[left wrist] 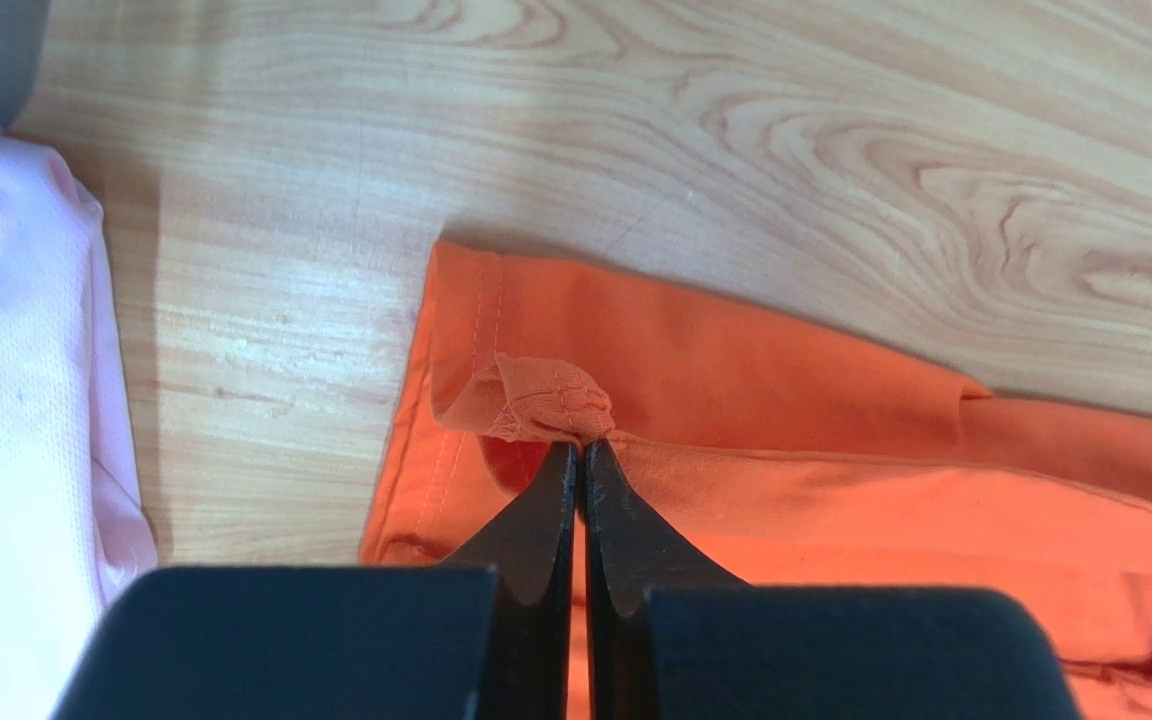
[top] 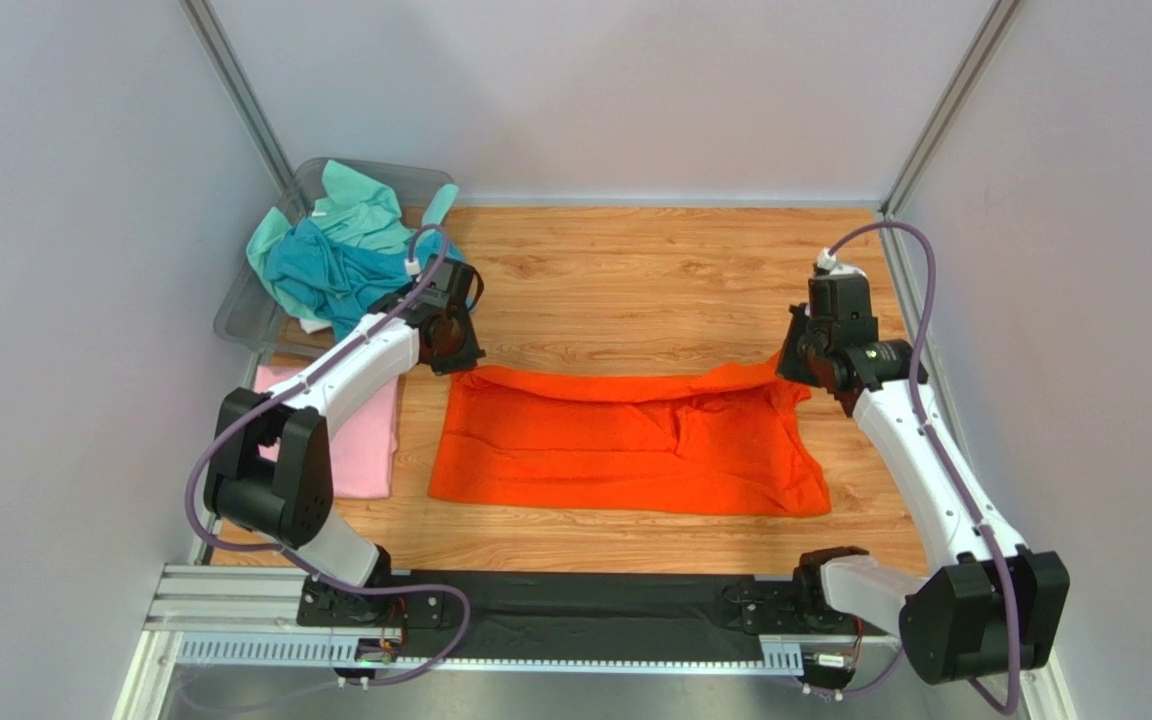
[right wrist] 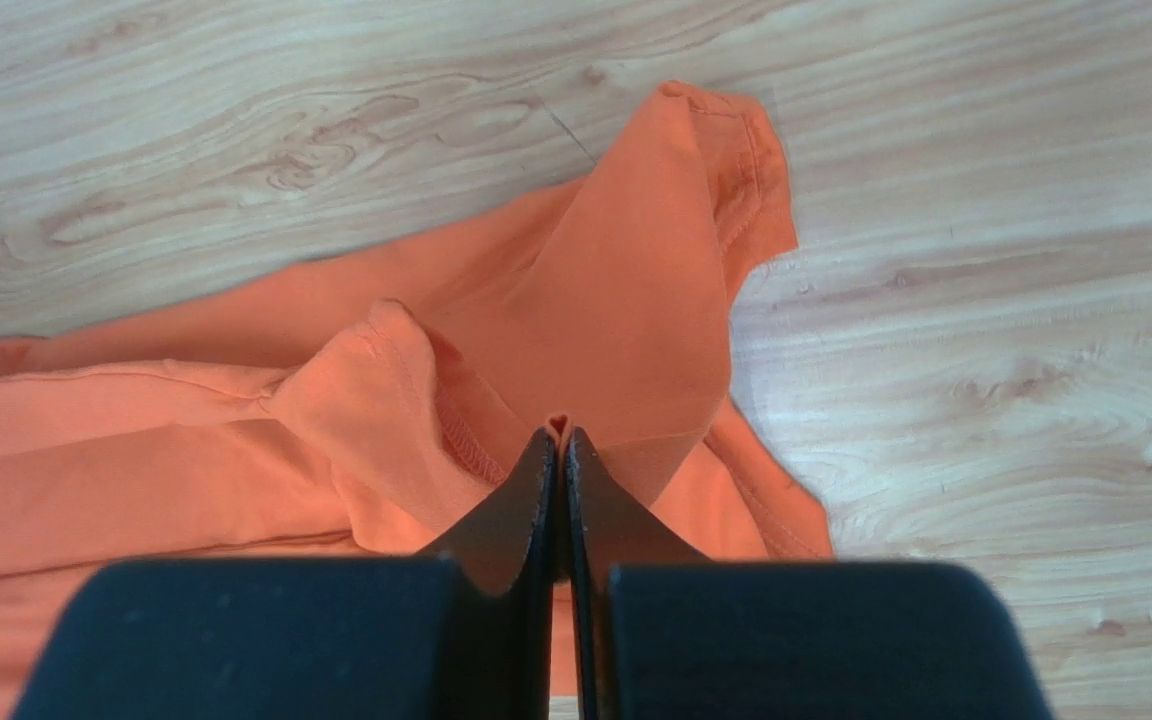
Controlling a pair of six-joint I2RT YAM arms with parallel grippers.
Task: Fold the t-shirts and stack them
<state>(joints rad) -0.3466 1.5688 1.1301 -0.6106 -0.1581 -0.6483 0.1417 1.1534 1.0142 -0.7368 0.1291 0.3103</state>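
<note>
Bright orange cloth t-shirt (top: 627,443) on the wooden table (top: 642,285) — its far left corner is pinched tight in the left gripper (left wrist: 582,446), its far right corner in the right gripper (right wrist: 560,435). A pale pink shirt (top: 369,443) lies flat just left; behind it, a teal shirt (top: 330,278) and a mint green shirt (top: 364,203) fill a grey see-through plastic bin (top: 244,315).

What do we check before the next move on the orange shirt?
1. Left tool shut on the orange shirt's far left corner: ok.
2. Right tool shut on its far right corner: ok.
3. Single layer pinched on each side: cannot tell.
4. Shirt lying flat: not ok, creased near the right side.
5. Pink shirt apart from the orange one: ok.
</note>
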